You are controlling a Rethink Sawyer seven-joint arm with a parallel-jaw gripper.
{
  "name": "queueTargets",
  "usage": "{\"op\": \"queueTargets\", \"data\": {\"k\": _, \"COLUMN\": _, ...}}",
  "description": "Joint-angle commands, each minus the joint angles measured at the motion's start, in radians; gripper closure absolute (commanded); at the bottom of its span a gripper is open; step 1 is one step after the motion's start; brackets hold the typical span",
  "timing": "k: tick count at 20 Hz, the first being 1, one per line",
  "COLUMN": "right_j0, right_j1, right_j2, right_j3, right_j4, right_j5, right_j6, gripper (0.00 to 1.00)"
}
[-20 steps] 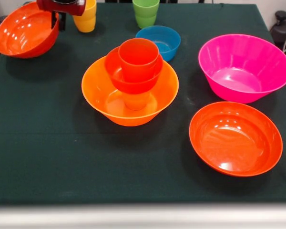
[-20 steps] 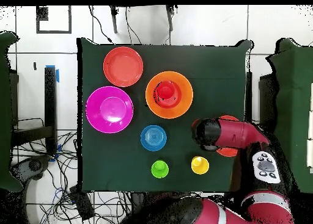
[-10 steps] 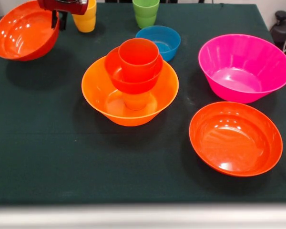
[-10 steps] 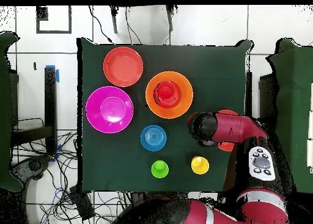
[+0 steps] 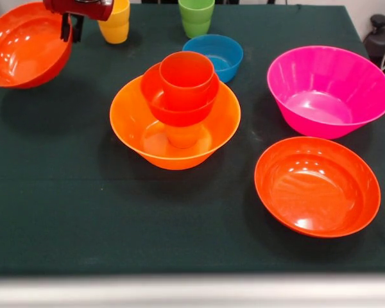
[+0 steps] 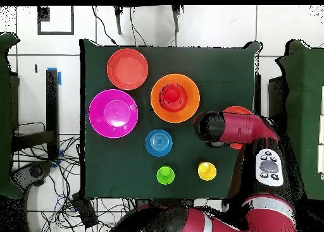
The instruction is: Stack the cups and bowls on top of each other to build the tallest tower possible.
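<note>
I have the wide red-orange bowl point(image 5: 22, 45) pinched by its rim in the fingers point(image 5: 70, 27), and it has risen off the bench point(image 5: 64, 212) over the last second, hanging tilted. The tower point(image 5: 183, 96) in the large orange bowl point(image 5: 131, 131) lies off to the side, so carrying comes next

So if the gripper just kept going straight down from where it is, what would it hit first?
Probably only the table. The gripper points down, clamped on the rim of a tilted red-orange bowl held off the cloth, and nothing seems to lie beneath. Depth is hard to judge here.
</note>
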State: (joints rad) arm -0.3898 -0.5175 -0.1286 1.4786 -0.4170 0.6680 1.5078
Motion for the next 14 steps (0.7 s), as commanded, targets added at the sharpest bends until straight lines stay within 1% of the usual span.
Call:
{"op": "queueTargets", "data": {"k": 1, "right_j0": 0.062, "right_j1": -0.019, "right_j2": 0.029, "right_j3": -0.087, "right_j4": -0.008, "right_j5": 0.128, "right_j6": 0.057, "gripper": 1.0}}
{"op": "queueTargets", "data": {"k": 7, "right_j0": 0.103, "right_j1": -0.042, "right_j2": 0.002, "right_j3": -0.099, "right_j4": 0.007, "right_j5": 0.173, "right_j6": 0.076, "gripper": 1.0}}
{"op": "queueTargets", "data": {"k": 14, "right_j0": 0.137, "right_j1": -0.053, "right_j2": -0.01, "right_j3": -0.118, "right_j4": 0.027, "right_j5": 0.228, "right_j6": 0.092, "gripper": 1.0}}
